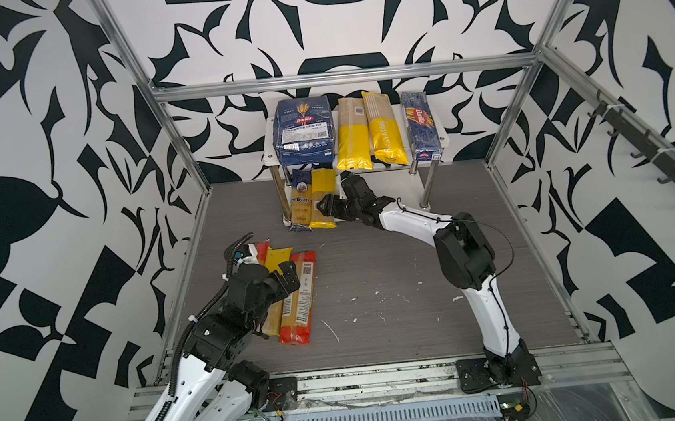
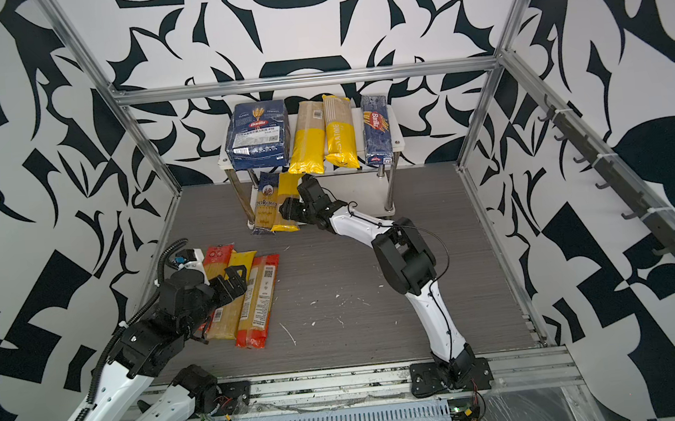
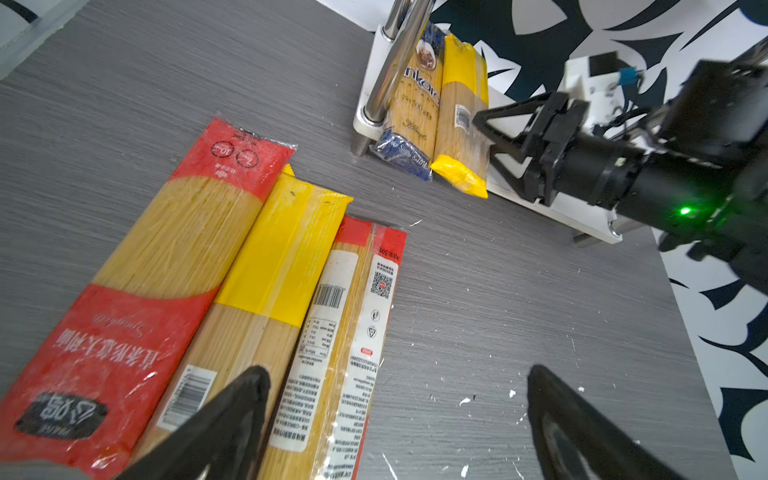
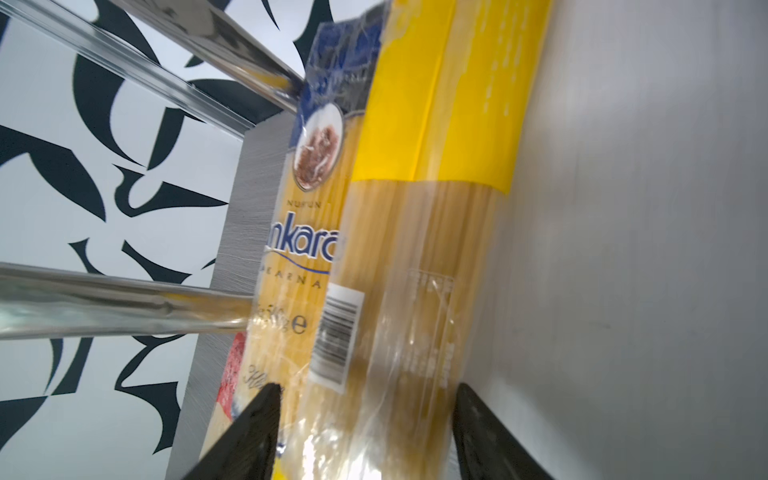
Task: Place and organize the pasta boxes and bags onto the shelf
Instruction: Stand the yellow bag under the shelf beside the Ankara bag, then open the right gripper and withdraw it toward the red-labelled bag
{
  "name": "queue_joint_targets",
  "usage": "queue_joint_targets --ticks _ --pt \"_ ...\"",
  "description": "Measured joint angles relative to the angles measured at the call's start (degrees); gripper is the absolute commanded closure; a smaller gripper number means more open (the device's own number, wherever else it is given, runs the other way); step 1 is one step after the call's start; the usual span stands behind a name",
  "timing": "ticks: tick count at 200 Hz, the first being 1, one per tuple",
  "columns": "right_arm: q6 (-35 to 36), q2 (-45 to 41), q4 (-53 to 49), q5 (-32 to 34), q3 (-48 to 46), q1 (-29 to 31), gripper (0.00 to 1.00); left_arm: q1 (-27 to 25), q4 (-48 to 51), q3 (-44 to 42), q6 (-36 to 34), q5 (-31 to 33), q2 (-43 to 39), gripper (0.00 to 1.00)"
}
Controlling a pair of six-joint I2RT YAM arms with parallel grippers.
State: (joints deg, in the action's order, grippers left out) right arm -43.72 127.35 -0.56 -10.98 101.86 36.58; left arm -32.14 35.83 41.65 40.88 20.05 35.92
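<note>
shelf (image 2: 224, 163): at back of table, against patterned wall; two white boards on chrome posts (image 1: 427, 187).
top board (image 1: 269, 156): left to right, wide blue pack (image 1: 304, 133), yellow bag (image 1: 352, 133), PASTATIME bag (image 1: 383, 128), narrow blue box (image 1: 420, 125); all lying front to back, side by side, front ends overhanging.
lower board (image 3: 552, 210): ankara bag (image 1: 301, 204) and plain yellow bag (image 1: 322, 198) at left end, touching side by side, near ends poking past front edge.
right gripper (image 4: 363, 436): at near end of plain yellow bag, jaws parted, one finger each side; gap showing on ankara side, contact on other side unclear, wrist view blurred.
loose bags: three on table at front left, touching in a row: red bag (image 3: 166, 249), yellow-topped bag (image 3: 282, 257), red bag with white labels (image 3: 353, 332).
left gripper (image 3: 399, 415): over near ends of loose bags, jaws spread wide, nothing between.
table (image 1: 395, 265): grey wood-grain top, white flecks and scratches, mostly toward front middle.
walls (image 1: 31, 163): white with bold black leaf-like pattern, on three sides.
frame rails (image 1: 341, 77): aluminium, along back and up corners.
hooks (image 1: 647, 143): black row on right rail.
cable duct (image 1: 366, 417): slotted, along front edge below arm bases.
</note>
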Motion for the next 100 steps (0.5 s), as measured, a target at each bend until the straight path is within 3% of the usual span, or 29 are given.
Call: queue_joint_targets --ticks 47,100 --pt "0.20 -5.09 1.42 0.63 -5.09 0.55 0.32 0.00 0.59 -0.98 0.68 -0.15 -2.32 0.00" --pt "0.35 -13.81 1.40 1.14 -17.75 2.80 0.32 0.04 1.40 -3.26 3.19 -1.51 -1.73 0.01"
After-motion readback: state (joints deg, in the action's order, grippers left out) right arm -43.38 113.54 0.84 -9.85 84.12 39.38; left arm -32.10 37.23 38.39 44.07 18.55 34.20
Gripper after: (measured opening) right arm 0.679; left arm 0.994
